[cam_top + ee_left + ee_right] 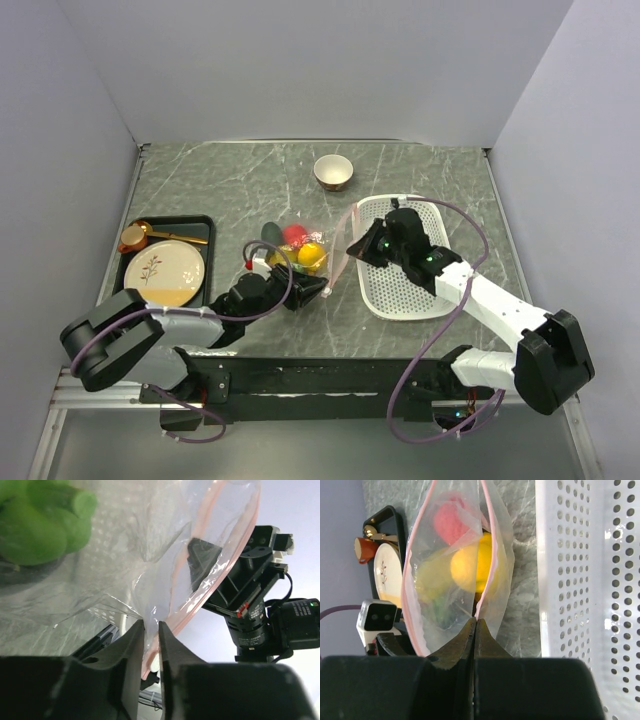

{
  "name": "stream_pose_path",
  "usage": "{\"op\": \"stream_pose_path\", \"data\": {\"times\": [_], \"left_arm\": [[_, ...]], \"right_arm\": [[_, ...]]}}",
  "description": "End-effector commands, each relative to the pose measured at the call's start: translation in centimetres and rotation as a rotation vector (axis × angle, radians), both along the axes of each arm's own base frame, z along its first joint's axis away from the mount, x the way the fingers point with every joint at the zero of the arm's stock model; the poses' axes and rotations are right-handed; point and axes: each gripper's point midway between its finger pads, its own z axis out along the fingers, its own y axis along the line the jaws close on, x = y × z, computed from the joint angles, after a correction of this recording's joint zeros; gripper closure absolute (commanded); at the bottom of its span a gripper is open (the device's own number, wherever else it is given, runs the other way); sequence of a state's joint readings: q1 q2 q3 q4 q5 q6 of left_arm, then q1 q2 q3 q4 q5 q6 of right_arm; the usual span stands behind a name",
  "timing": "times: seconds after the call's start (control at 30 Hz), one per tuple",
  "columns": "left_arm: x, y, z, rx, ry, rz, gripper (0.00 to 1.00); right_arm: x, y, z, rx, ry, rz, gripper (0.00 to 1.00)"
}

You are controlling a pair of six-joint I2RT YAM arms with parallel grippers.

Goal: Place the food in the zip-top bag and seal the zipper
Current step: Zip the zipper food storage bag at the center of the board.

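Note:
The zip-top bag lies mid-table with the food inside: a red piece, a yellow piece and green ones. My right gripper is shut on the bag's pink zipper, pinching it at the fingertips; red and yellow food shows through the film. My left gripper sits at the bag's near corner. Its jaws stand a narrow gap apart, with the bag's edge and pink strip between them. A green piece shows at the upper left.
A white perforated basket lies under the right arm, just right of the bag. A white bowl stands at the back. A black tray at the left holds a plate and a small cup.

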State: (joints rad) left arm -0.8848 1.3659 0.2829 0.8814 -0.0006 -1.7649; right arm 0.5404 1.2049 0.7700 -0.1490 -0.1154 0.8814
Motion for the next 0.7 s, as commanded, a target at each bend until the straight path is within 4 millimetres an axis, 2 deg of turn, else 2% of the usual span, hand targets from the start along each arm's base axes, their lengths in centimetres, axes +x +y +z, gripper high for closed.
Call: {"op": "stream_pose_path", "data": {"times": [0.0,0.07,0.13,0.17,0.2,0.23,0.3,0.47,0.5,0.6,0.67], "left_arm": [[0.1,-0.2,2.8,-0.036,-0.075,-0.008,0.8],[-0.1,-0.1,2.6,-0.018,-0.079,-0.013,0.79],[0.4,0.2,2.6,0.004,-0.099,0.013,0.79],[0.4,0.2,2.5,0.014,-0.099,0.014,0.8],[0.5,0.3,2.5,0.022,-0.103,0.015,0.81],[0.5,0.3,2.3,0.035,-0.111,0.015,0.82],[0.6,0.1,2.1,0.053,-0.114,0.014,0.86],[1.0,-0.4,2.3,0.088,-0.147,0.001,0.91],[1.0,-0.4,2.1,0.104,-0.153,-0.004,0.91],[1.2,-0.7,2.3,0.133,-0.186,-0.013,0.92],[1.3,-0.8,2.2,0.16,-0.199,-0.016,0.92]], "right_arm": [[0.7,-0.6,1.2,0.003,-0.053,-0.033,0.99],[0.7,-0.8,1.2,-0.01,-0.055,-0.04,0.96],[0.8,-1.1,1.4,-0.025,-0.066,-0.048,0.87],[0.7,-1.4,1.4,-0.04,-0.063,-0.051,0.77],[0.6,-1.6,2.2,-0.037,-0.08,-0.055,0.55],[0.4,-1.8,2.5,-0.037,-0.086,-0.062,0.47],[-0.6,-2.4,3.4,-0.018,-0.103,-0.072,0.41],[-4.0,-1.7,3.7,0.103,-0.085,-0.024,0.4],[-5.4,-0.9,3.1,0.134,-0.051,0.011,0.42],[-7.6,0.4,1.8,0.159,0.005,0.055,0.46],[-8.2,1.2,1.6,0.183,0.012,0.075,0.46]]}}
